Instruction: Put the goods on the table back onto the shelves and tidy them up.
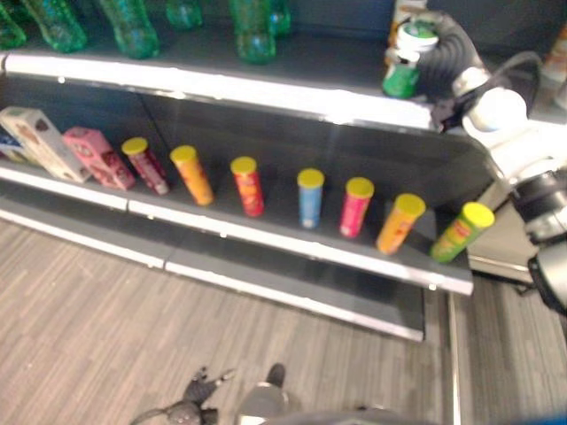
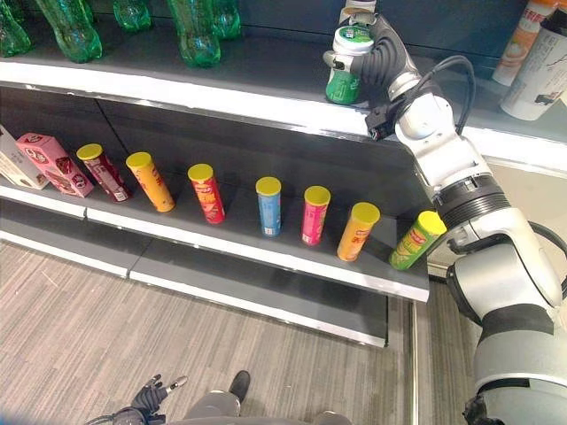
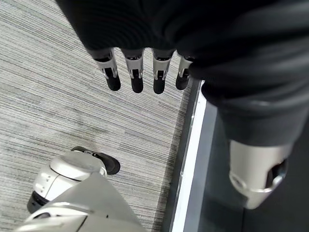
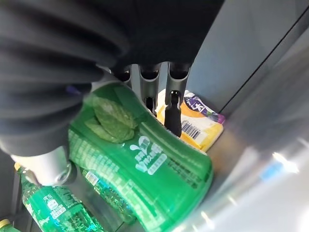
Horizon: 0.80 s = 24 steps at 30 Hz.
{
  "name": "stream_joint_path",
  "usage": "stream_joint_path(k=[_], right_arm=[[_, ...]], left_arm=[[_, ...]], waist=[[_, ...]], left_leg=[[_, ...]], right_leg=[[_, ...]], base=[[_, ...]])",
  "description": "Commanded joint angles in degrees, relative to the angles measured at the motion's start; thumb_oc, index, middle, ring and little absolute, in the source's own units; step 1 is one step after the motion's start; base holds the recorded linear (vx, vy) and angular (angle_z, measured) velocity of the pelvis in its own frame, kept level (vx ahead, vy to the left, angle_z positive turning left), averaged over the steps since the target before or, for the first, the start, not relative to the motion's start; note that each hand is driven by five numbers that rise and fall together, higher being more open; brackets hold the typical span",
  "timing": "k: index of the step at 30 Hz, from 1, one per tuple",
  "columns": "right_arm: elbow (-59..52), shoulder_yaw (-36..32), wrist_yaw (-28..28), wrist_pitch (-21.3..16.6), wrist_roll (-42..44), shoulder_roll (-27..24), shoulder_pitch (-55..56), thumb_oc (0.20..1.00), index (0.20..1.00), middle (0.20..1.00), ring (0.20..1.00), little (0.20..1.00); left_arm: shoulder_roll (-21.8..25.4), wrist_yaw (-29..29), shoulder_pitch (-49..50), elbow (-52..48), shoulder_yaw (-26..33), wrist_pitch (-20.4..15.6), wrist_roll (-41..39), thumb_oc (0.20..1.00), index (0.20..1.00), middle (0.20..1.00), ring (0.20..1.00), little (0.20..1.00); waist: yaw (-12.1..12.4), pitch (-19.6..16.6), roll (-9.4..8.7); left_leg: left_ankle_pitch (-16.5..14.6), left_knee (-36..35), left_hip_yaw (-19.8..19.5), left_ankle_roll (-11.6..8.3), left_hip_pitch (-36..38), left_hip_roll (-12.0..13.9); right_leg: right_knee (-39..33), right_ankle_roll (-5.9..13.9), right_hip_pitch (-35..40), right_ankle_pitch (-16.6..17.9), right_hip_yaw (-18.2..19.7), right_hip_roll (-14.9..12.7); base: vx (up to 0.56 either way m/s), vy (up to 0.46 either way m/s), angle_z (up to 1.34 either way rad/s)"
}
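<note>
Right hand (image 2: 376, 44): curled round green canister (image 2: 345, 66), held over upper shelf (image 2: 221, 88), right part.
Left hand (image 3: 145, 72): fingers straight, holding nothing, low above floor (image 1: 106, 336).
Canister lid: hidden in wrist view.
Green bottles (image 2: 190, 31): tops cut off, far left.

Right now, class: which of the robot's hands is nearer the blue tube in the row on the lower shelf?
Right, by my estimate. The right hand grips a green canister on the upper shelf, above the blue tube. The left hand hangs low over the floor.
</note>
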Motion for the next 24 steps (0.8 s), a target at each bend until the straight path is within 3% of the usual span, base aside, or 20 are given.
stream_joint_path(k=[1,11,12,13,14,24], right_arm=[[2.5,3.2,-1.3,-0.9,-0.4,-0.3,-7.6,0.2,0.2,0.2,0.2,0.2],[2.8,4.0,-1.3,-1.0,-0.6,-0.3,-8.4,0.2,0.2,0.2,0.2,0.2],[2.8,4.1,-1.4,-0.9,-0.5,-0.3,-8.4,0.247,0.247,0.247,0.247,0.247],[2.8,4.0,-1.4,-0.9,-0.5,-0.3,-8.3,0.928,0.928,0.928,0.928,0.928],[2.7,4.0,-1.3,-0.9,-0.4,-0.2,-8.2,1.0,1.0,1.0,1.0,1.0],[1.9,3.8,-1.9,-1.1,0.0,0.1,-8.8,1.0,1.0,1.0,1.0,1.0]], left_arm=[[2.3,0.9,-2.1,0.4,-1.4,-1.2,-0.4,1.0,1.0,1.0,1.0,1.0],[2.4,1.5,-2.1,0.5,-1.0,-1.2,-0.4,1.0,1.0,1.0,1.0,1.0],[2.4,1.5,-2.2,0.5,-1.0,-1.2,-0.4,1.0,1.0,1.0,1.0,1.0],[2.4,1.4,-2.1,0.5,-1.0,-1.2,-0.4,1.0,1.0,1.0,1.0,1.0],[2.3,1.4,-2.1,0.4,-1.1,-1.1,-0.4,1.0,1.0,1.0,1.0,1.0],[2.4,1.7,-2.0,0.4,-0.8,-1.1,-0.7,1.0,1.0,1.0,1.0,1.0]], waist=[[0.0,-1.2,-3.13],[-0.3,-1.1,-3.52],[-0.4,-1.1,-3.49],[-0.5,-1.1,-3.45],[-0.5,-1.1,-3.44],[-0.7,-1.0,-3.44]], left_leg=[[-10.9,6.5,5.0,-3.37,0.4,3.0],[-11.4,6.7,5.7,-3.14,0.8,3.3],[-11.5,6.7,5.8,-3.14,0.8,3.3],[-11.5,6.7,5.9,-3.11,0.9,3.3],[-11.5,6.7,6.0,-3.08,1.0,3.4],[-11.6,6.7,6.5,-3.03,1.1,3.7]], right_leg=[[2.4,1.51,-3.1,-1.8,0.3,-4.5],[2.3,1.6,-3.2,-1.7,1.0,-4.5],[2.3,1.61,-3.3,-1.7,1.2,-4.5],[2.4,1.61,-3.3,-1.7,1.3,-4.5],[2.4,1.6,-3.3,-1.7,1.3,-4.5],[2.2,1.69,-3.6,-1.7,1.7,-4.4]], base=[[0.0,0.0,0.0],[0.0,0.0,0.0],[0.0,0.0,0.0],[0.0,0.0,0.0],[0.0,0.0,0.0],[0.0,0.0,0.0]])
